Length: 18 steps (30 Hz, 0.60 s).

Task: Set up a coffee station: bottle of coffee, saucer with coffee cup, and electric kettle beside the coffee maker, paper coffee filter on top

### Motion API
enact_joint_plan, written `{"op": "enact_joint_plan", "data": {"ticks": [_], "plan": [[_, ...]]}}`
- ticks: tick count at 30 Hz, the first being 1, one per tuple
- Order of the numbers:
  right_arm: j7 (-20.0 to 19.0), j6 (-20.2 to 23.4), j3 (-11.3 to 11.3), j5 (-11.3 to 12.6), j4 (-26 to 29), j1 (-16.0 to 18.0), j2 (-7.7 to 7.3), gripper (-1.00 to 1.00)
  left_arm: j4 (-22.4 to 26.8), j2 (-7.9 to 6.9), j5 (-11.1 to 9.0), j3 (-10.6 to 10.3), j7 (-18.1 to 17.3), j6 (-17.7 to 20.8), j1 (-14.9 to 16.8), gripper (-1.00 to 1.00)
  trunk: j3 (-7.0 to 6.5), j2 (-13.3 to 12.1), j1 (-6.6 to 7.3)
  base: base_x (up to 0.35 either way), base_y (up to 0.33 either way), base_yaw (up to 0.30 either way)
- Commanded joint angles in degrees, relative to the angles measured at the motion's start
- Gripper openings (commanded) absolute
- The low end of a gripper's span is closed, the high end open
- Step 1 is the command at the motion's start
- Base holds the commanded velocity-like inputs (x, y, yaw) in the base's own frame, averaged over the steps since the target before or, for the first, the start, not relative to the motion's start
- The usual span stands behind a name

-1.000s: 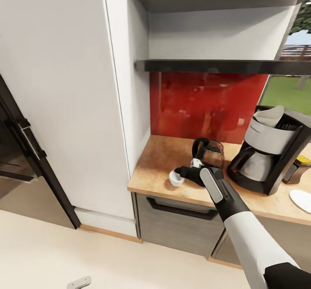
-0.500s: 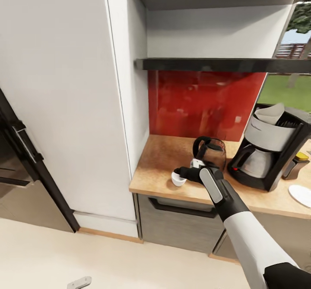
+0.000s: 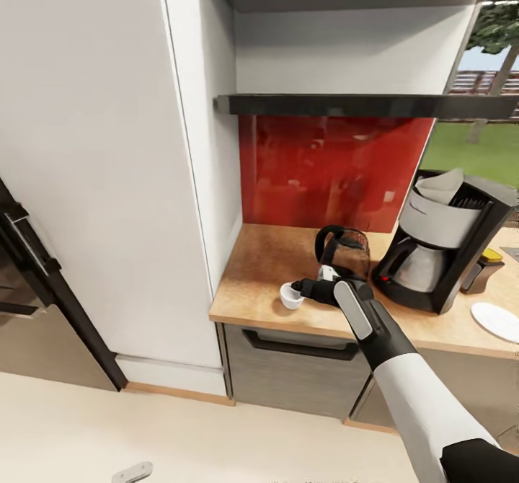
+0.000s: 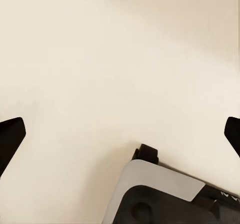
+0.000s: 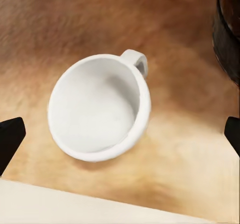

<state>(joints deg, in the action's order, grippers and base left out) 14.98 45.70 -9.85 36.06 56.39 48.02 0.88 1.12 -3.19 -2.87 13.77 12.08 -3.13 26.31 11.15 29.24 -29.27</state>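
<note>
right hand (image 3: 297, 292) spread above the round, smooth white coffee cup (image 5: 99, 107); speckled tan kitchen countertop (image 5: 75, 23) beneath

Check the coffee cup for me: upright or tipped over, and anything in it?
Upright and empty. The coffee cup rests on the kitchen countertop mouth up, its bare white interior visible.

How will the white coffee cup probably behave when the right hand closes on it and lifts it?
The coffee cup looks rigid and empty, so probably light. Its smooth round wall may slip or turn between the fingers of the right hand. It stands upright on the kitchen countertop, so it should not roll.
</note>
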Motion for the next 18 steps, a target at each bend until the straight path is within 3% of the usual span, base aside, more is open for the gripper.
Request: {"op": "enact_joint_plan", "data": {"ticks": [1, 7, 18], "plan": [[0.57, 0.09, -0.08, 0.59, 0.04, 0.06, 0.0, 1.0, -0.07, -0.02, -0.3, 0.06, 0.06, -0.27, 0.05, 1.0, 0.16, 0.1, -0.02, 0.0, 0.0, -0.146], [0.57, 0.09, -0.08, 0.59, 0.04, 0.06, -0.01, 1.0, -0.07, -0.04, -0.26, 0.03, 0.14, -0.21, 0.03, 1.0, 0.24, 0.1, -0.02, 0.0, 0.0, -0.031], [0.56, 0.09, -0.08, 0.59, -0.05, 0.06, -0.01, 1.0, -0.07, 0.02, -0.29, 0.03, 0.14, -0.21, 0.0, 1.0, 2.92, 4.51, -2.44, 0.0, 0.0, -0.001]]}}
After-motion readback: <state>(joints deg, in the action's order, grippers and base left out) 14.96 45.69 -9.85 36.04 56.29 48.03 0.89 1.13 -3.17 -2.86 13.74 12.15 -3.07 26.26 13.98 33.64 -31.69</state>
